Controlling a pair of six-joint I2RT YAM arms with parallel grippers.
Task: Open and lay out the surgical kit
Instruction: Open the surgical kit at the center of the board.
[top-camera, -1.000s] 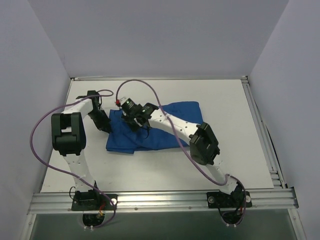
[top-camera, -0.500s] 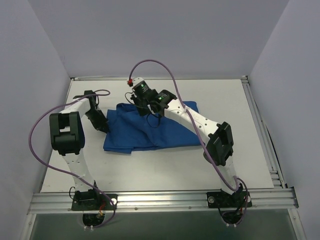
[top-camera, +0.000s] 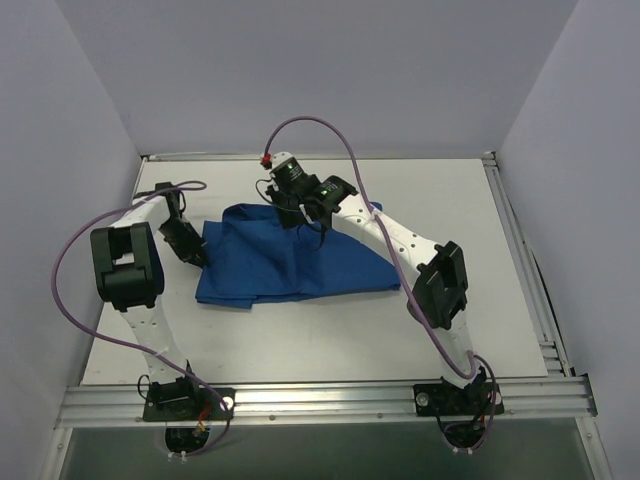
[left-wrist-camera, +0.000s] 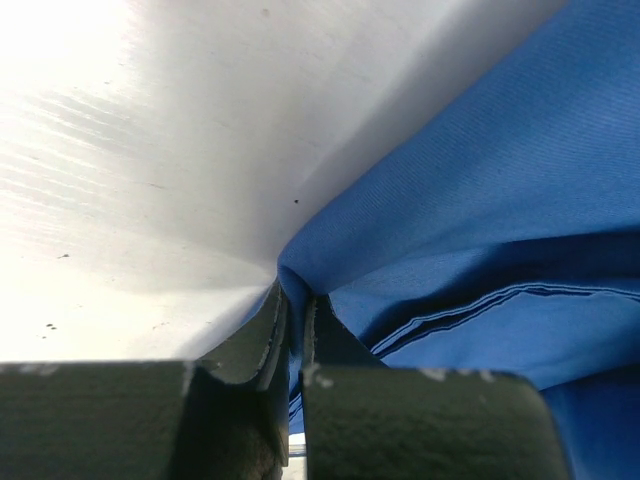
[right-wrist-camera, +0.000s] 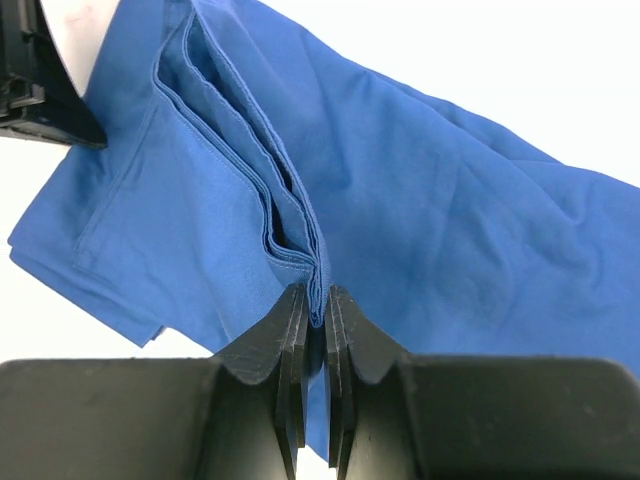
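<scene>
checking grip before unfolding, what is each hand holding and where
The left hand pinches the blue cloth wrap at a fold on its left edge; the right hand pinches its layered far edge.

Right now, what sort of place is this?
Probably a robot test cell: white table boxed in by plain walls, an aluminium rail along its near edge, left claw and right claw pinching blue cloth.

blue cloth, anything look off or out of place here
Nothing torn or spilled. The blue cloth lies rumpled and skewed on the table, pinched by the left jaws at its left edge and the right jaws at a folded far edge.
</scene>
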